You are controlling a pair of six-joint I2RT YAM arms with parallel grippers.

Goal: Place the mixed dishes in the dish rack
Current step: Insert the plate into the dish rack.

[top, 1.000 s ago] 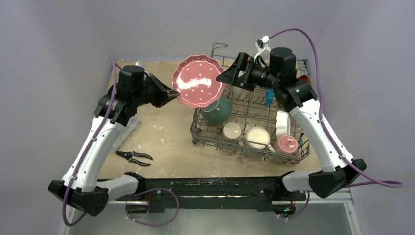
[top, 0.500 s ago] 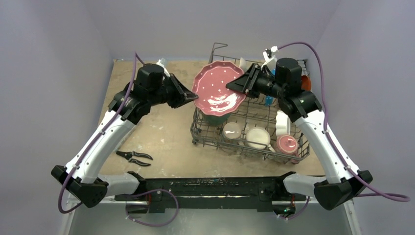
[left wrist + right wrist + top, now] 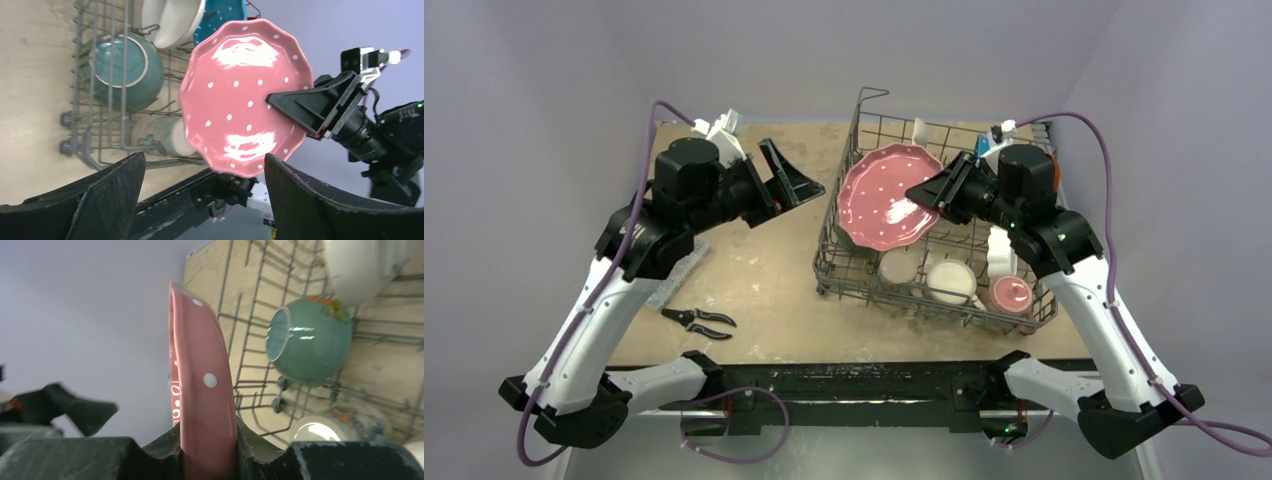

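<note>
**Position.** The pink dotted plate is held tilted on edge over the far left end of the dish rack, above the teal bowl and clear of the counter.

**Jaws.** The right jaws are clamped on the plate's right rim, one finger on each face. The left jaws stand wide apart and empty over the counter, left of the rack.

**Handling.** The plate appears to be glazed ceramic: rigid, fairly heavy, slippery and liable to chip. Grip the scalloped rim across its thickness. A single edge hold may let the plate pivot, so lower it gently between the tines.
</note>
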